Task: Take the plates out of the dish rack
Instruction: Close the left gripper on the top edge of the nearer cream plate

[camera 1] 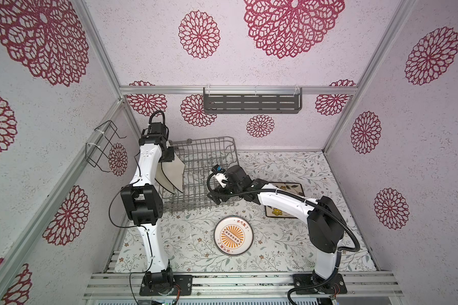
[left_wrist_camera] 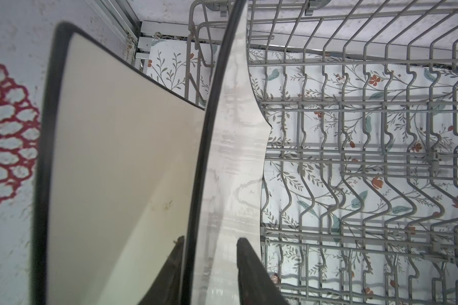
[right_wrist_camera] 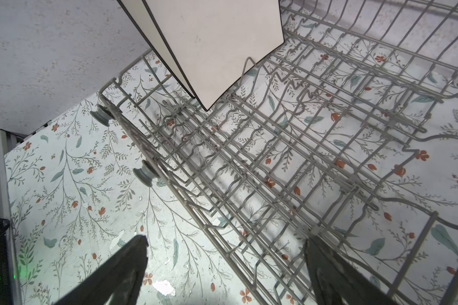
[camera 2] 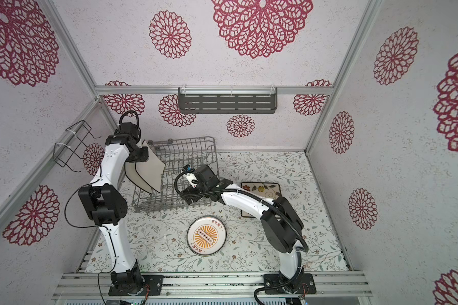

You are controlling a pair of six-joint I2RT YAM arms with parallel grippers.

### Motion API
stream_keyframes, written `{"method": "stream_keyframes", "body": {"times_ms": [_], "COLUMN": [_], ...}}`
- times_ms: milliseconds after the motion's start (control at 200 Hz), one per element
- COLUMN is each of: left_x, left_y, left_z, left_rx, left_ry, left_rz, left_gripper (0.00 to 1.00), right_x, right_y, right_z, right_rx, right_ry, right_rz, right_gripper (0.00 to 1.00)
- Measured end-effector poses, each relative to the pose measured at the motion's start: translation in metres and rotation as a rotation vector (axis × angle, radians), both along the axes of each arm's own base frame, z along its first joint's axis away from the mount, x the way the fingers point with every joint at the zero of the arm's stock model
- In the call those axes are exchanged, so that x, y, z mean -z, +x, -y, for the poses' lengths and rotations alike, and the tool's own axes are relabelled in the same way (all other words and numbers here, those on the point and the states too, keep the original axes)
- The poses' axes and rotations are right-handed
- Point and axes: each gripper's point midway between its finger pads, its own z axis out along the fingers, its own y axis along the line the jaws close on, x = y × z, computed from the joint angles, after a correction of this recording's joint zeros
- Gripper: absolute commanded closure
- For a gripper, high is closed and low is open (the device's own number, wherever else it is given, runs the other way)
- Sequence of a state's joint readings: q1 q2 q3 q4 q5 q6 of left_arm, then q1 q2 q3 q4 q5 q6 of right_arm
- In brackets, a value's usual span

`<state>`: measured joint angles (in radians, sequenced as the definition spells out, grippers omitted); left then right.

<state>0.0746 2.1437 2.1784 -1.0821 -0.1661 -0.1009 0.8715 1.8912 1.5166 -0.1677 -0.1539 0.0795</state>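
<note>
Two square white black-rimmed plates stand on edge at the left end of the grey wire dish rack [camera 1: 209,158] [camera 2: 185,155]. My left gripper [camera 1: 169,158] [left_wrist_camera: 209,243] comes down from above and is closing on the rim of the inner plate [left_wrist_camera: 233,158] [camera 1: 173,171], one finger at each face. The other plate [left_wrist_camera: 117,158] leans beside it. Open and holding nothing, my right gripper [right_wrist_camera: 225,245] [camera 1: 214,195] hovers over the rack's front right edge. A round sunburst plate [camera 1: 233,235] [camera 2: 206,235] and a flowered square plate [camera 1: 288,188] lie on the table.
The right arm crosses over the flowered plate and hides part of it. A dark slotted shelf [camera 1: 251,103] hangs on the back wall. On the left wall hangs a black wire bracket [camera 1: 101,148]. The rack [right_wrist_camera: 302,158] sits near the back left corner.
</note>
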Motion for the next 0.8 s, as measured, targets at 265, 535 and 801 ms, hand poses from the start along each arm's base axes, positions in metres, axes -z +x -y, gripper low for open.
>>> {"method": "stream_keyframes", "body": {"times_ms": [265,535,801], "left_x": [0.002,0.002,0.001], "left_y": [0.000,0.000,0.002], "left_z": [0.001,0.002,0.007], "left_rx": [0.002,0.005,0.021], "left_ry": [-0.004,-0.010,-0.030], "left_rz": [-0.004,-0.004,0.002], "left_gripper": [0.75,0.82,0.95], "right_x": [0.011,0.014,0.015], "right_y": [0.001,0.002,0.004], "right_z": [0.000,-0.001,0.001], "right_rx": [0.002,0.003,0.016], "right_ry": [-0.021,-0.028,-0.037], "right_rz": [-0.016,-0.020,-0.013], "right_gripper": [0.04,0.04,0.05]}}
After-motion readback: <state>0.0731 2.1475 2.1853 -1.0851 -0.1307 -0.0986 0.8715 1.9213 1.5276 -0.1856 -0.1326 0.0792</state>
